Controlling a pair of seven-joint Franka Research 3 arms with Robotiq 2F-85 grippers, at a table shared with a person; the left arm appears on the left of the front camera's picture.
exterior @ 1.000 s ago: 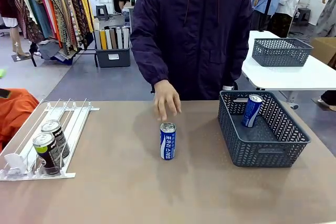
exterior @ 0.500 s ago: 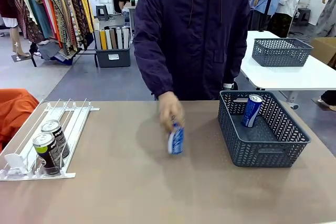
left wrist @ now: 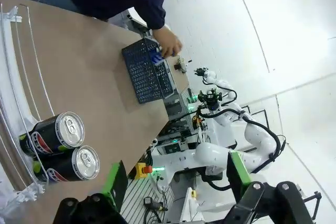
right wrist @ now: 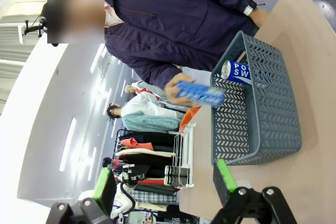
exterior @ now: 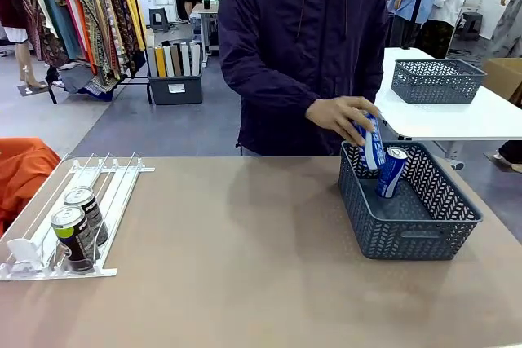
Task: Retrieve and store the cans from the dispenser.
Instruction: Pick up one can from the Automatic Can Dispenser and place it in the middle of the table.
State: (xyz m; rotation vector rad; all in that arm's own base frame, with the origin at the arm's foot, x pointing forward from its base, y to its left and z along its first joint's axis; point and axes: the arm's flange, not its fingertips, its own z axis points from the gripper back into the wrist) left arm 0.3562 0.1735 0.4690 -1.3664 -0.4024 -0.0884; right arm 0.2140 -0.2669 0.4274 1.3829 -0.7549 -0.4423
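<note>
Two black cans (left wrist: 52,135) stand tops-up in the dispenser (exterior: 110,170) just ahead of the left gripper (left wrist: 176,163), its jaws apart and empty like those of the right gripper (right wrist: 164,170), which is farther off.

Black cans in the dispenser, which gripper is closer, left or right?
Left. The left gripper sits close by the black cans in the dispenser; the right gripper faces the grey basket at the table's other end.

The person's hand (exterior: 341,113) hides the top of the blurred blue can (exterior: 374,151) it holds.
</note>
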